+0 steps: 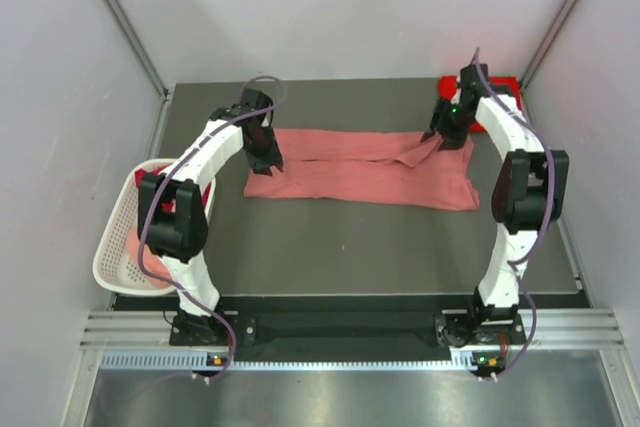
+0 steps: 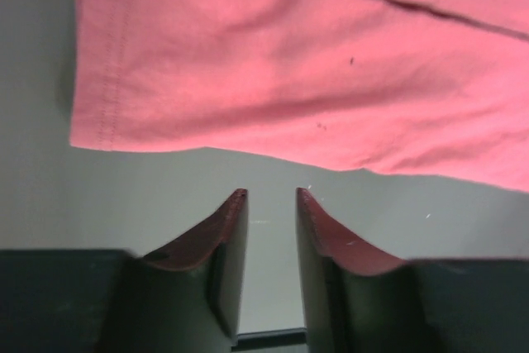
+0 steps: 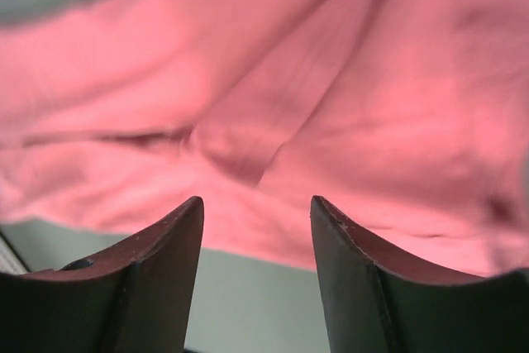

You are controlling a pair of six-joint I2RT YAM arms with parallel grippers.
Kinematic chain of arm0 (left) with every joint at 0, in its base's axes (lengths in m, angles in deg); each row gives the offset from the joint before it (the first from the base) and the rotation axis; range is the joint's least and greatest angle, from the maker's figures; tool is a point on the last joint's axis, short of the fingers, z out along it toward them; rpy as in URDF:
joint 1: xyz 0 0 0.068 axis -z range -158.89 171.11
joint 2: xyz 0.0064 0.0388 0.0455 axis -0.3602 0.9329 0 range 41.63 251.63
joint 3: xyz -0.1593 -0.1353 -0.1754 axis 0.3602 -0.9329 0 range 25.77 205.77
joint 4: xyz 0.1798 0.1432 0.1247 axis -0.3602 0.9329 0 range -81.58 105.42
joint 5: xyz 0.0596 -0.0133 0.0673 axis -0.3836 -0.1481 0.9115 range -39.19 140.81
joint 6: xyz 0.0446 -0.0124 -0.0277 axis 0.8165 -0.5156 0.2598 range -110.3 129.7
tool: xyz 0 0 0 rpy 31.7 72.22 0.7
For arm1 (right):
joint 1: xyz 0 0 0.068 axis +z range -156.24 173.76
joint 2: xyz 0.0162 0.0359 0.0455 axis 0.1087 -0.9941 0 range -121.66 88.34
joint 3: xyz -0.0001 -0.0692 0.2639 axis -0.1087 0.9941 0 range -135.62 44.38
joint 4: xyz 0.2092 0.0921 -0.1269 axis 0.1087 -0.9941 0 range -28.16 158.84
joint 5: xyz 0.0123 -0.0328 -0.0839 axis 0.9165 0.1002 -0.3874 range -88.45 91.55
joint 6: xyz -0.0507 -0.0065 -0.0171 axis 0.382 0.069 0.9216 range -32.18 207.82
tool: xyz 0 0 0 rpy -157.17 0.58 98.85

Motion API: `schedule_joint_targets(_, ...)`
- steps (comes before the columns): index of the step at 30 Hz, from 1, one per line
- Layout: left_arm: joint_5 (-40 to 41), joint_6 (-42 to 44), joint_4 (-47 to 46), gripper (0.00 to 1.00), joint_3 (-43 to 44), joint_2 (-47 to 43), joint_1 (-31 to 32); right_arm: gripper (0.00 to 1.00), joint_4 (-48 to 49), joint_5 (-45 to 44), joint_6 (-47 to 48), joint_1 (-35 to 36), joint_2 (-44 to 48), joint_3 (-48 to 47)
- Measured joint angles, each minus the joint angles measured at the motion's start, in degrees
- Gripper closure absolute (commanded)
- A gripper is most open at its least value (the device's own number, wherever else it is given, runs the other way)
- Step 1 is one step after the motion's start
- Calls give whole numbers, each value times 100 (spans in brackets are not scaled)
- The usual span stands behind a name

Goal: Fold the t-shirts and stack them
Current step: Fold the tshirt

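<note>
The salmon pink soft cloth t-shirt (image 1: 360,172) lay as a long folded band across the dark grey table (image 1: 340,247), between my two arms. The left gripper (image 2: 271,196) hung over the shirt's hemmed left end, its jaws apart and empty. The right gripper (image 3: 256,204) stood parted above the rumpled right end, with nothing between its fingers. For the coming fold, I judged I should flatten that raised crease, then pinch both layers squarely at each end so the edges met evenly.

Both arms extended; left gripper (image 2: 270,197), right gripper (image 3: 256,204) jaws apart
</note>
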Motion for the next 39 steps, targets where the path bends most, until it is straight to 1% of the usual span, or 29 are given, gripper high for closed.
schedule_joint_targets(3,-219,55,-42,68,-72,101,0,45,278,146,-52,409,452,855)
schedule_joint_targets(4,-302,79,-125,68,-72,175,0,47,372,155,-61,540,505,1032)
schedule_joint_targets(8,-450,138,-306,70,-46,450,0,49,741,175,-105,1003,551,1550)
schedule_joint_targets(11,-393,155,-326,71,7,743,0,52,846,208,-105,1086,551,1628)
schedule_joint_targets(13,-295,155,-299,71,9,872,0,57,949,203,-107,1049,551,1626)
schedule_joint_targets(20,380,175,-271,72,-13,1252,-22,62,1143,109,-162,986,549,1626)
schedule_joint_targets(22,531,179,-260,72,-17,1379,-37,62,1169,33,-166,986,546,1626)
schedule_joint_targets(28,601,181,-260,73,-17,1377,-31,58,1217,-286,-166,984,457,1561)
schedule_joint_targets(30,610,179,-260,73,-20,1373,-31,55,1233,-352,-170,984,339,1451)
schedule_joint_targets(31,612,179,-260,73,-20,1370,-31,52,1239,-396,-173,984,278,1403)
schedule_joint_targets(37,636,173,-258,73,-22,1368,-20,46,1193,-769,-214,984,157,1333)
schedule_joint_targets(39,640,160,-278,73,-50,1344,-20,45,1196,-901,-214,984,157,1333)
